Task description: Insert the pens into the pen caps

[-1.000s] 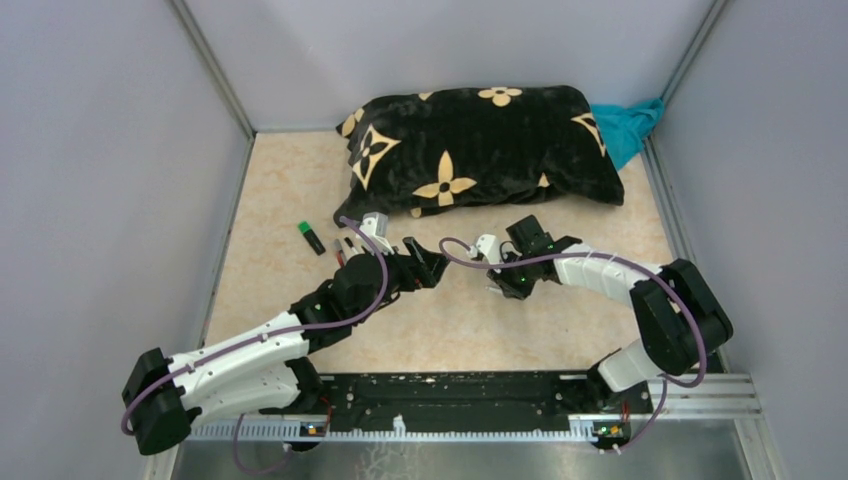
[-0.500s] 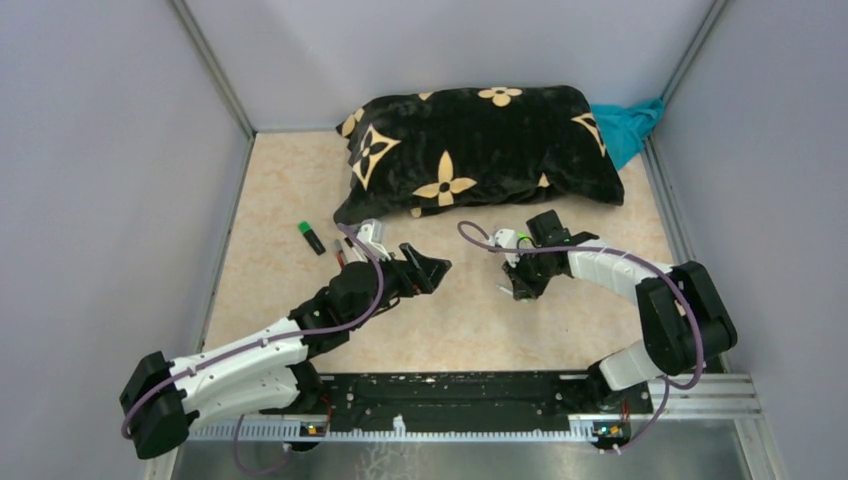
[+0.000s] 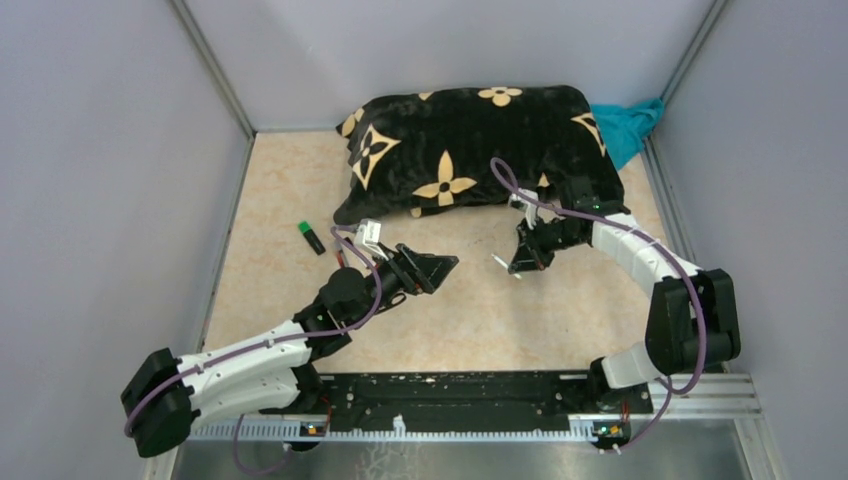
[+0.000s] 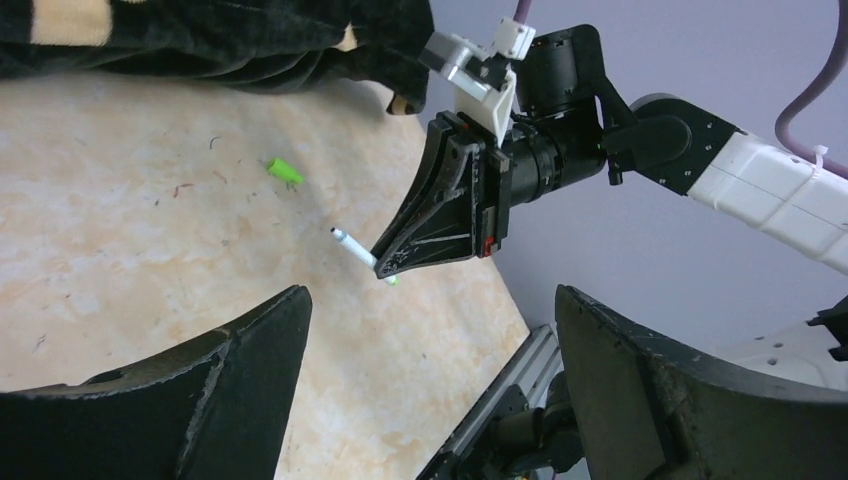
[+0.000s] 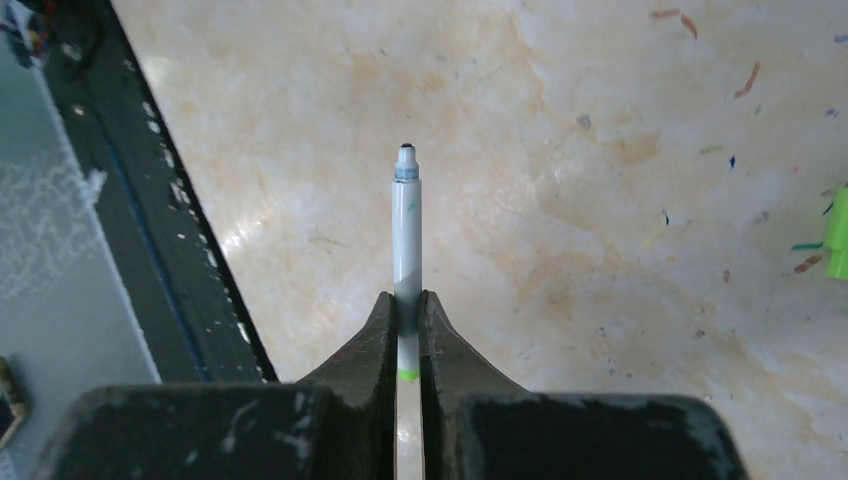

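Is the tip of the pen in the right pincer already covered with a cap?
No, the white pen held in the right pincer ends in a bare dark tip.

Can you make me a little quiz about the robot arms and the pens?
1. True or false: the right gripper is shut on a white pen.
2. Which gripper is open? A) left gripper B) right gripper
3. Fill in: the little cap lying on the table is ____.
Key: 1 true; 2 A; 3 green.
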Motion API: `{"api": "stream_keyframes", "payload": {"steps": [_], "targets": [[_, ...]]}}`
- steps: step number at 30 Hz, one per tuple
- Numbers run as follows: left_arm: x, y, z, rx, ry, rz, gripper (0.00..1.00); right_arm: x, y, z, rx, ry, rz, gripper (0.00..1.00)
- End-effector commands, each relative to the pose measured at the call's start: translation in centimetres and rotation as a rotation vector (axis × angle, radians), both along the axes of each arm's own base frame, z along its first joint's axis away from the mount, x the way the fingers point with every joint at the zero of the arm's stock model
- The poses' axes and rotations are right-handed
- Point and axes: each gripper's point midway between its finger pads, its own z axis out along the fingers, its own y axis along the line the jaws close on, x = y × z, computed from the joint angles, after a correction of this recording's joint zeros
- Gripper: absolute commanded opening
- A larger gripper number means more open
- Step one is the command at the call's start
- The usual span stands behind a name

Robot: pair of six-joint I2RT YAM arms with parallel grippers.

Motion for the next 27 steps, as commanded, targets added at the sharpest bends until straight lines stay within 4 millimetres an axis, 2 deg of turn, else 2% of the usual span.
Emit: {"api": "stream_keyframes", "payload": {"steps": [1, 6, 10, 27], "targets": [[-0.1, -0.2, 2.0, -0.090, -0.064, -0.021, 0.96, -0.6, 2.4, 5.9, 0.213, 0.021, 0.060, 0.00], [0.1, -0.4, 2.9, -0.129, -0.079, -0.020, 0.97, -1.2, 3.3, 8.8, 0.322, 0.053, 0.091, 0.00], [0.3, -0.6, 3.4, -0.161, -0.093, -0.023, 0.98, -1.7, 3.8, 10.3, 0.396, 0.074, 0.112, 0.00], [0.9, -2.9, 3.9, -0.187, -0.100, -0.092, 0.97, -3.2, 4.0, 11.4, 0.468, 0.065, 0.122, 0.00]]}}
